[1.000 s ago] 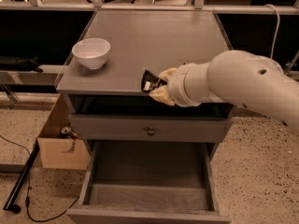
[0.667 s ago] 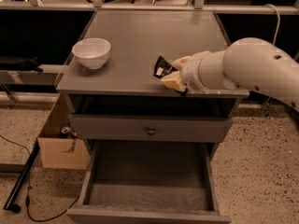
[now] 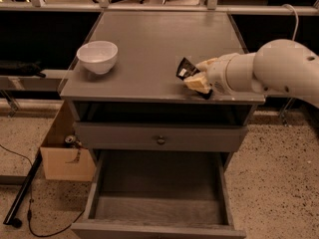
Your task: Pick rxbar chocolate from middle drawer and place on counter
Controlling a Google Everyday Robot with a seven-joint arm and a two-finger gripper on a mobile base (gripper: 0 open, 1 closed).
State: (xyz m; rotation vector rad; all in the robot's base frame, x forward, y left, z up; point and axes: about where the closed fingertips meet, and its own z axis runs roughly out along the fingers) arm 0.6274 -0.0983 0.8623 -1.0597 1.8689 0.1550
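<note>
The rxbar chocolate, a small black wrapper with white lettering, is tilted up just above the counter, near its front right part. My gripper is shut around its middle, with tan fingers low over the counter's front edge. The white arm reaches in from the right. The middle drawer stands pulled out below, and its bare grey bottom holds nothing that I can see.
A white bowl stands on the counter's left side. A shut drawer front with a round knob sits above the open drawer. A cardboard box and a black pole with cable lie on the floor at left.
My gripper has moved to the right and farther over the counter with the bar in it. The bar now sits above the counter top rather than in front of its edge.
</note>
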